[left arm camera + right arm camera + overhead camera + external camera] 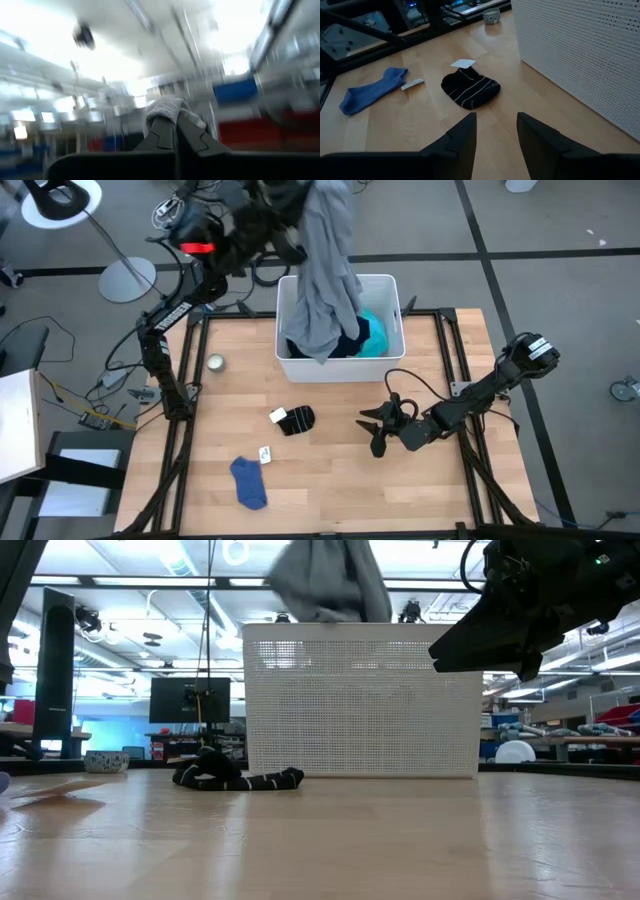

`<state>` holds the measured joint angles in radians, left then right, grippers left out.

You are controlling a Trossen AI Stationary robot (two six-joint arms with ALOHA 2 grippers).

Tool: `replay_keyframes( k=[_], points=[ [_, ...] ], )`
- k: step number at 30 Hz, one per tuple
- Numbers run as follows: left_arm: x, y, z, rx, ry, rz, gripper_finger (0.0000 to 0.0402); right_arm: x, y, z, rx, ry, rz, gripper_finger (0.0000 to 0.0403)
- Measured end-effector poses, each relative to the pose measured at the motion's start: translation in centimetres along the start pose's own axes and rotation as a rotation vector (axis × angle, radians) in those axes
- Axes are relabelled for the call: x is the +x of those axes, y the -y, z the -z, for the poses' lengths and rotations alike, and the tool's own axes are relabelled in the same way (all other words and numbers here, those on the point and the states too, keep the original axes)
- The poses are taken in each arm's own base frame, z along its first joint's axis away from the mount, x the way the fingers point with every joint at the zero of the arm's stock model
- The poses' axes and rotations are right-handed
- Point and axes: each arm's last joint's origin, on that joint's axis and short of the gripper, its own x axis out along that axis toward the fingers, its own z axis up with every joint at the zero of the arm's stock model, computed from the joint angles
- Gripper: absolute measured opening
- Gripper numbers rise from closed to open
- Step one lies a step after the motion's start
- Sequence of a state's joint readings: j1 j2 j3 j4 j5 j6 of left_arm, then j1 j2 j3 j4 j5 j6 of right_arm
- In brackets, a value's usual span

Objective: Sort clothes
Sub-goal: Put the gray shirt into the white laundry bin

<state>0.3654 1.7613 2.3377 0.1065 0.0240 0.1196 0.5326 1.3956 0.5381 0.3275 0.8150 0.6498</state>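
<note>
My left gripper (176,131) is raised high over the white bin (390,360) and is shut on a grey garment (325,275) that hangs down into the bin. A turquoise garment (375,335) and a navy one (345,348) lie in the bin. A small black striped piece (296,419) and a small blue piece (248,482) lie flat on the table. My right gripper (378,427) is open and empty, well above the table in front of the bin, pointing at the black piece (470,89). My left gripper pinches a bunched fold at the grey garment's top (167,109) between its two shut fingers. The garment hangs slack below the gripper, and its lower end (318,345) reaches into the bin.
A small round cup (215,363) stands at the table's left, near the bin. A white tag (266,454) lies between the black and blue pieces. Dark frame rails run along the table's left and right edges. Bare wood lies in front of my right gripper.
</note>
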Motion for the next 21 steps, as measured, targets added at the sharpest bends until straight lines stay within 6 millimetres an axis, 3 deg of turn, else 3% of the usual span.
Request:
replay_keyframes(
  k=[6, 12, 16, 21],
  points=[
    [-1.2, 0.2, 4.7, -0.004, -0.503, 0.055, 0.0000, 0.0, 0.0, 0.0, -0.002, -0.001, 0.002, 0.0142],
    [-4.1, 0.2, 11.5, -0.015, -1.021, 0.052, 0.0000, 0.0, 0.0, 0.0, -0.002, -0.004, -0.002, 0.0142],
    [-6.0, 0.3, 17.0, -0.050, -1.219, 0.036, 0.0001, 0.1, 0.1, 0.0, 0.002, -0.004, -0.001, 0.0142],
    [-8.5, 1.2, 23.5, -0.108, -1.298, 0.049, 0.0008, 0.1, 0.1, 0.0, 0.025, -0.002, 0.001, 0.0142]
  ],
)
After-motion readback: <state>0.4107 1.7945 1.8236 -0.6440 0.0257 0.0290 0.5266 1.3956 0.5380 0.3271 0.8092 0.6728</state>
